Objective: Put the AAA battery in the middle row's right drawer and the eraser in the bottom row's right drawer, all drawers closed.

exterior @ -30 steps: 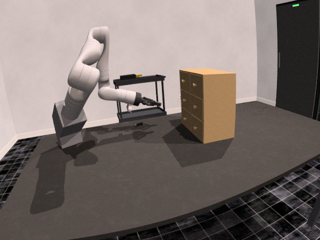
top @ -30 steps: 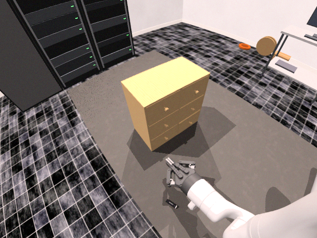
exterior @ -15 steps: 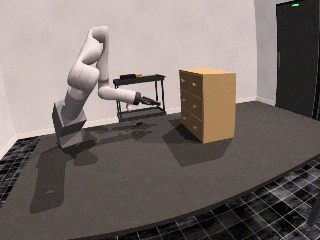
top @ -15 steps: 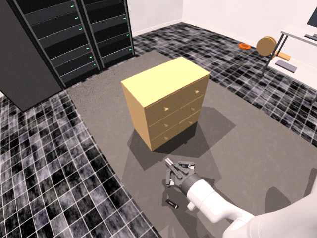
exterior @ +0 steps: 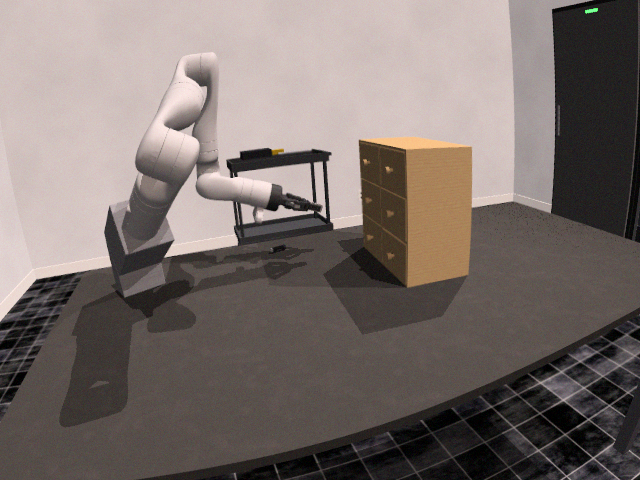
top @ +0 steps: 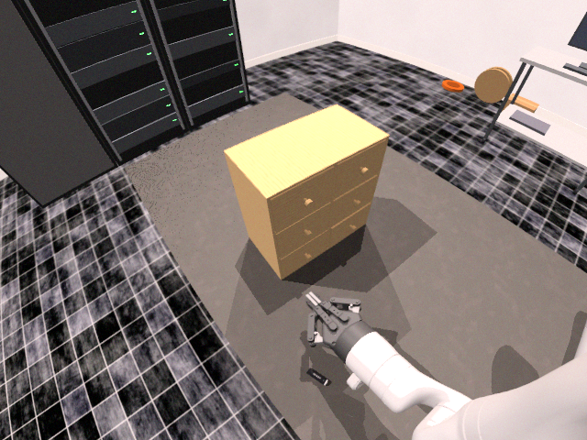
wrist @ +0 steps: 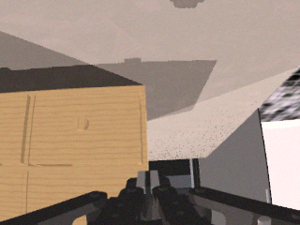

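Claw state: the gripper's (top: 312, 298) (exterior: 316, 207) (wrist: 148, 180) fingers are together, nothing between them, raised above the table (top: 464, 279) (exterior: 258, 356) in front of the chest (top: 303, 147) (exterior: 438, 211) (wrist: 56, 141).
Small black item: lies on the table (top: 317, 377) (exterior: 277, 248), near the arm's wrist and apart from the chest; pale lettering and a light end suggest the AAA battery, unconfirmed.
Eraser: not visible; whether it is in a drawer cannot be told.
Middle right drawer: appears pushed in (top: 345, 203) (exterior: 395, 202).
Bottom right drawer: appears nearly or fully in (top: 343, 231) (exterior: 397, 266); exact projection not determinable.
Step in hand: judged to be the approach to the black item.
Recommended handling: turn the fingers downward, open them above the item, straddle its narrow width, descend vertically, close gently.
Drawer precaution: open the middle right drawer less than half its length before release.
Risk: a low sideways sweep could roll the item or nudge the chest.
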Controlling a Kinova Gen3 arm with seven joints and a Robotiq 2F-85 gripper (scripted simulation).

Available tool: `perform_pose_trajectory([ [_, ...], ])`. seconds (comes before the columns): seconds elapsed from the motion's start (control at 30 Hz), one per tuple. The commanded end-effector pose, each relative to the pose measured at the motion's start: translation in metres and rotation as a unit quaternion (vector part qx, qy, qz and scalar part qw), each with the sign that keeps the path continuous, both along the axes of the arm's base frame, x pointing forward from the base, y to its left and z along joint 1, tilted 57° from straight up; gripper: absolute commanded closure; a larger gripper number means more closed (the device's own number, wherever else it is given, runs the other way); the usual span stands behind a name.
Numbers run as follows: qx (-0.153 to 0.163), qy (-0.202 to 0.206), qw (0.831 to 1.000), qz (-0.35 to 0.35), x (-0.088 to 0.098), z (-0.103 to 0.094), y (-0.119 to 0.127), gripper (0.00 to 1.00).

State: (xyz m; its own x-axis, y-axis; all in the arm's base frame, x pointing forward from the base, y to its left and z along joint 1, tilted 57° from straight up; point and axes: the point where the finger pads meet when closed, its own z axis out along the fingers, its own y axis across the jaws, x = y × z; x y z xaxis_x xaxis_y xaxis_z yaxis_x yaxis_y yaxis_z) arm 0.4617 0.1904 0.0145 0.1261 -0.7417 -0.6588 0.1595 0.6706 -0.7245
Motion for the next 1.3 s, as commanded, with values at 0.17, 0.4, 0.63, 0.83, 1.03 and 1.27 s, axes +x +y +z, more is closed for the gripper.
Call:
perform_pose_trajectory([
  [0.17,-0.001,0.002,1.000,-0.005,-0.003,0.002,0.002,1.00],
  [0.4,0.003,0.014,1.000,-0.018,-0.005,0.001,0.000,1.00],
  [0.63,0.006,0.024,0.999,-0.029,-0.009,0.001,0.002,1.00],
  [0.83,0.010,0.041,0.998,-0.046,-0.014,0.002,0.005,1.00],
  [1.03,0.013,0.055,0.997,-0.061,-0.018,0.002,0.006,1.00],
  [1.27,0.020,0.082,0.992,-0.089,-0.025,0.003,0.010,1.00],
])
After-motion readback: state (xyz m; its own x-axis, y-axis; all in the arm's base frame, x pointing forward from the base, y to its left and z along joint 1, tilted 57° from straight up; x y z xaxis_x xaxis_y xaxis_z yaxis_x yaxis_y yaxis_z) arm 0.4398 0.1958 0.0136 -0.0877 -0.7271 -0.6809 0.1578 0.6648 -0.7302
